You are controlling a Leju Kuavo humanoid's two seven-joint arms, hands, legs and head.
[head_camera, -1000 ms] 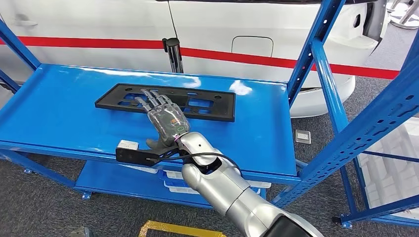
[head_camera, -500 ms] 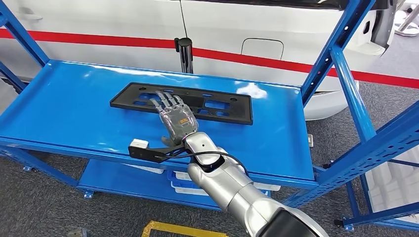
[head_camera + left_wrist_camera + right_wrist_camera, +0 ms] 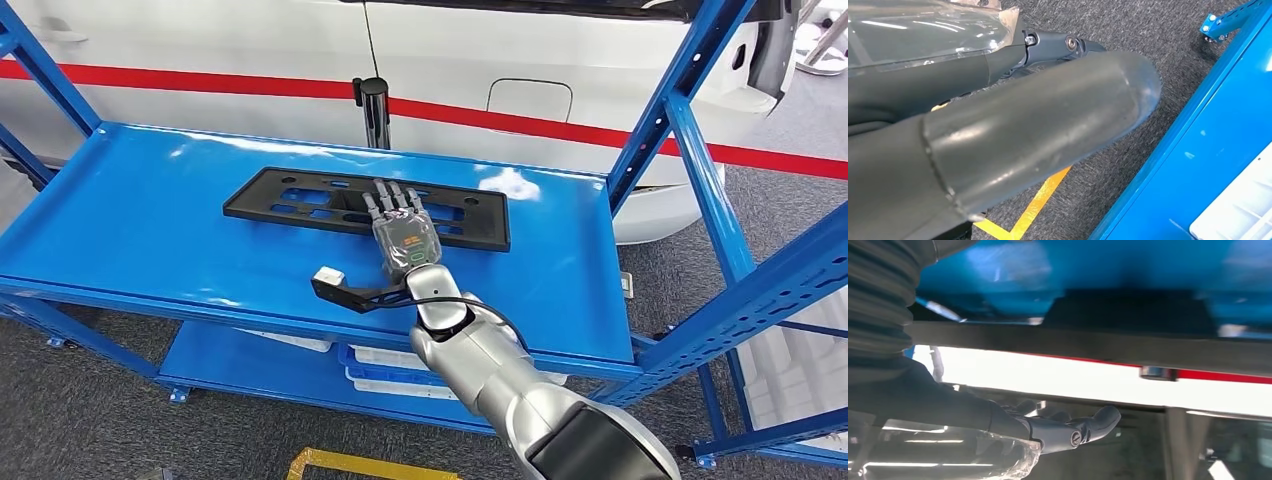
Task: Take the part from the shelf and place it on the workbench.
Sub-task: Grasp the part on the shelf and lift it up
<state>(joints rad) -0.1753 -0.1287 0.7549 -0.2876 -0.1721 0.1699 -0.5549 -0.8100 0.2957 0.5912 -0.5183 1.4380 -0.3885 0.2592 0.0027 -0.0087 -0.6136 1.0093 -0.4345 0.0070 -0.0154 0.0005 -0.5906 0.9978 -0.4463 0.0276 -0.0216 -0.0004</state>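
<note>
The part, a long flat black plate with cut-outs (image 3: 300,200), lies on the blue shelf (image 3: 130,220) near its back. My right hand (image 3: 405,235) reaches in from the front and lies flat over the plate's front edge, right of its middle, fingers stretched out and gripping nothing. In the right wrist view the plate's edge is a dark bar (image 3: 1098,342), with the hand's fingers (image 3: 1083,427) straight and apart from it. My left hand (image 3: 1013,125) hangs low beside the shelf frame over the carpet, its thumb and fingers extended, holding nothing.
A white car stands right behind the shelf, with a red barrier belt and a black post (image 3: 375,110) before it. Blue uprights (image 3: 690,150) rise at the right. White bins (image 3: 390,365) sit on the lower shelf. Yellow tape (image 3: 330,463) marks the grey carpet.
The camera shifted a little early on. Since then my right hand has slid to the right along the plate's front edge; the plate has stayed where it was.
</note>
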